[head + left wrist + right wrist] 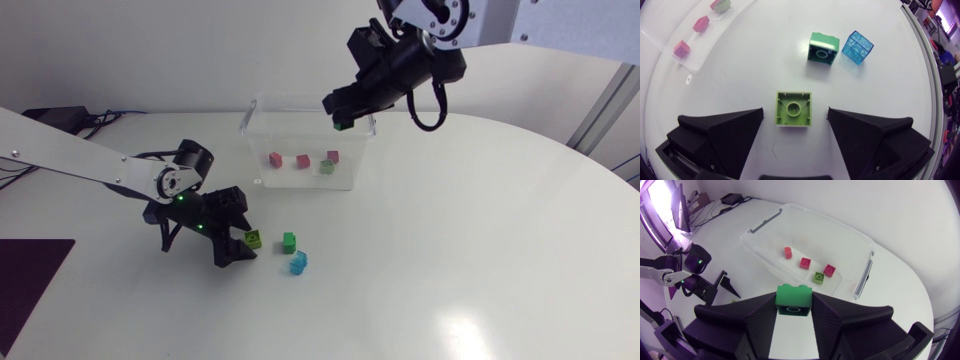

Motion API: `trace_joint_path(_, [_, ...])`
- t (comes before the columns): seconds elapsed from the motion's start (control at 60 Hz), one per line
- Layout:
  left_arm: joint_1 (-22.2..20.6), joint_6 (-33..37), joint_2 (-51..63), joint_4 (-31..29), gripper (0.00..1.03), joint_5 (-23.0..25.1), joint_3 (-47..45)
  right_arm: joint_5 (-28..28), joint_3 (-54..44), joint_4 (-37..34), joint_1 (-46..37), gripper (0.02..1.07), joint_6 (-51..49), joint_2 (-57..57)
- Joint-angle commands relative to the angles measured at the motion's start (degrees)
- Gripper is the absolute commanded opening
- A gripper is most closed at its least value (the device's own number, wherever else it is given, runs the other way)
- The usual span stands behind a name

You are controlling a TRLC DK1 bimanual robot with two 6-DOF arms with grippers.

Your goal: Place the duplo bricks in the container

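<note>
Hovering right gripper (794, 305): fingers clenched on dark green brick (794, 296), at container (805, 215) rim.
Left gripper (795, 115): fingers released, lime brick (794, 108) between them on table (765, 60).
Hidden: container's far rim, partly behind right gripper.
Ahead: loose green brick (822, 48), blue brick (857, 47).

You've got a silver-white link on the left arm (70, 160), black joint with a round silver cap, green LED (180, 197) at its 6 o'clock. Right arm (410, 60): white link, black joints, black cable loop (432, 118) at 6 o'clock. Left gripper (795, 112) and right gripper (794, 301): matte black wedges.
</note>
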Motion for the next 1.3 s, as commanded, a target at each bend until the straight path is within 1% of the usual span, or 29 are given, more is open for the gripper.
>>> trace_joint_path(0.0, [-0.6,1.83,1.66,-0.26,0.58,0.58,1.63,-0.3,3.41,-0.68,-0.82,0.29,-0.49,4.15])
trace_joint_path(0.05, [-0.69,1.83,1.66,-0.26,0.41,0.58,1.63,-0.3,5.26,-0.68,-1.35,0.29,-0.49,5.91])
trace_joint_path(0.067, [-0.78,1.83,1.66,-0.26,0.31,0.58,1.54,-0.3,5.88,-0.68,-1.61,0.29,-0.49,6.52])
trace_joint_path(0.1, [-0.95,1.83,1.57,-0.35,0.22,0.58,1.46,-0.3,7.11,-0.68,-2.05,0.29,-0.49,8.02])
trace_joint_path(0.25, [-1.39,1.83,-0.01,-1.14,0.21,0.58,0.05,-0.48,13.61,-0.94,-3.28,0.29,-0.32,13.64])
trace_joint_path(0.383, [-0.43,1.83,-3.52,-1.58,0.21,0.67,-1.71,-0.56,19.59,-2.52,-3.9,0.29,-0.05,17.95])
trace_joint_path(0.533, [0.19,1.74,-7.48,-1.84,0.21,1.73,-3.91,-0.56,22.05,-3.05,-4.07,0.29,0.21,20.23])
trace_joint_path(0.783, [0.45,1.39,-15.65,-5.45,0.21,3.4,-4.61,-0.56,24.95,-3.14,-5.04,0.3,0.47,23.4])
trace_joint_path(0.817, [0.37,1.13,-17.32,-6.06,0.21,3.57,-4.35,-0.56,25.48,-3.31,-5.3,0.38,0.47,23.92])
trace_joint_path(0.867, [0.28,0.51,-19.52,-7.21,0.21,4.19,-3.64,-0.56,26.62,-4.02,-5.57,0.61,0.39,24.98])
trace_joint_path(0.9, [0.19,0.16,-20.66,-7.82,0.21,4.45,-2.94,-0.56,26.97,-4.28,-5.74,0.72,0.39,25.24])
trace_joint_path(0.933, [0.19,-0.72,-21.63,-8.35,0.21,4.89,-1.8,-0.56,27.06,-4.28,-5.92,0.8,0.39,25.33])
trace_joint_path(0.967, [0.28,-1.25,-22.33,-8.88,0.21,5.24,-0.48,-0.56,27.15,-4.28,-6.0,0.86,0.39,25.33])
trace_joint_path(1.017, [0.37,-2.74,-22.6,-9.23,0.21,5.86,1.81,-0.56,27.15,-4.46,-6.18,0.89,0.39,24.98])
trace_joint_path(1.067, [0.54,-4.32,-22.6,-9.32,0.21,6.21,4.44,-0.56,26.79,-4.72,-6.27,0.91,0.3,24.19])
trace_joint_path(1.183, [0.8,-7.22,-21.28,-8.96,0.21,6.74,9.19,-0.56,24.86,-4.63,-6.36,0.91,-0.23,21.38])
trace_joint_path(1.283, [0.8,-11.97,-18.64,-6.77,0.21,6.74,14.73,-0.56,18.71,-3.58,-5.74,0.91,-1.9,16.01])
